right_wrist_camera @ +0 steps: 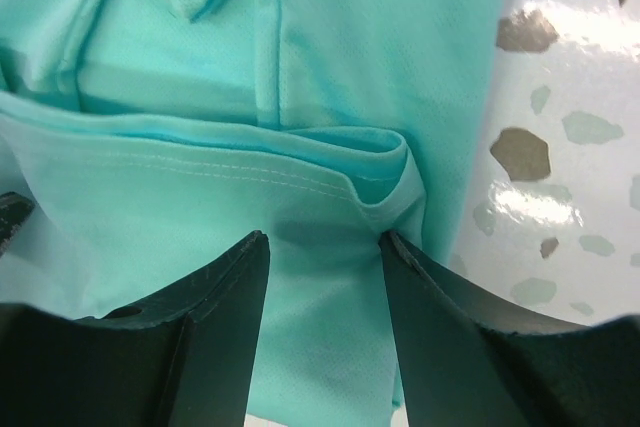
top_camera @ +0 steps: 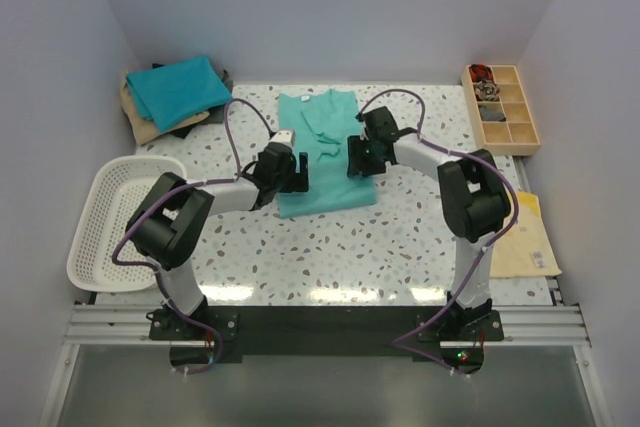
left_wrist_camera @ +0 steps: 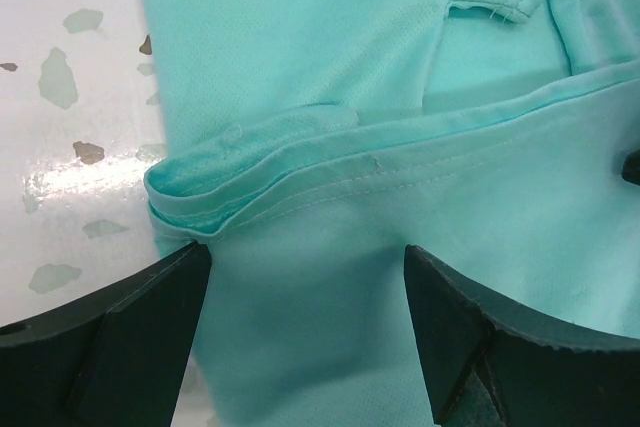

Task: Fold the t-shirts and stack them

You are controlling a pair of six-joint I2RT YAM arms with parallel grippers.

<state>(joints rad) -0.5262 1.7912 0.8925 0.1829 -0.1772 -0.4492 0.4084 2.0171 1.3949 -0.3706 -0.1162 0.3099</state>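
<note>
T-shirt (top_camera: 330, 192) hem (left_wrist_camera: 330, 162) lies before my left tool (left_wrist_camera: 305, 267), wide, and right tool (right_wrist_camera: 323, 247), narrower, both empty; I must pinch both corners evenly.

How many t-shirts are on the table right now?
5: sea-green shirt at mid-table; teal-blue shirt atop the back-left pile, tan shirt and dark shirt under it; folded yellow shirt at the right edge; others may be hidden.

From above, the left claw (top_camera: 296, 173) and right claw (top_camera: 358, 159) hide their own fingertips over the sea-green t-shirt (top_camera: 325, 147). The teal-blue t-shirt (top_camera: 178, 87) covers most of the tan t-shirt (top_camera: 143, 127). The wooden tray (top_camera: 512, 150) holds some folded or rolled cloth items, reddish and grey.
</note>
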